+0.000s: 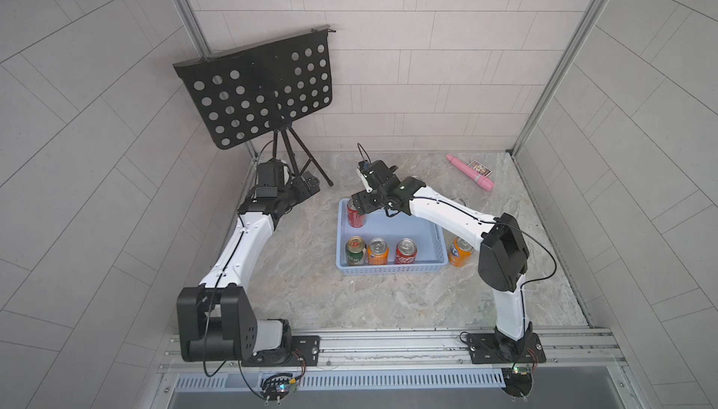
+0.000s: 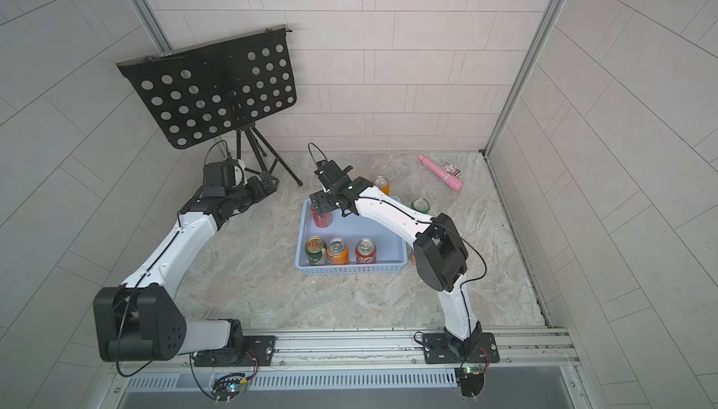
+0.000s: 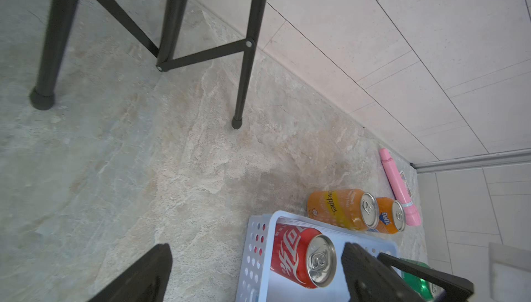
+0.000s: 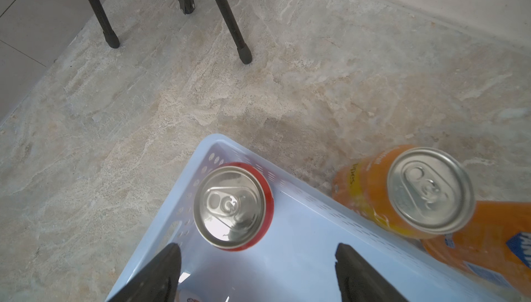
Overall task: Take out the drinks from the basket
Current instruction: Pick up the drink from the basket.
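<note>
Right gripper (image 4: pixel 257 247), fingers apart and empty, hovers just short of the red can (image 4: pixel 232 205) in a corner of the basket (image 4: pixel 301 243), seemingly aligned to straddle it; left gripper (image 3: pixel 257 246), likewise spread, idles outside.

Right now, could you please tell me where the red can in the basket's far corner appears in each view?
Top view: red can in the far-left corner of the basket, beneath the right claw.
Top view: red can, same corner, under the claw.
Left wrist: red can inside the basket corner, orange cans beyond the wall.
Right wrist: red can in the corner, ahead of the open claw.
Shared landmark: the basket's rounded corner.
</note>
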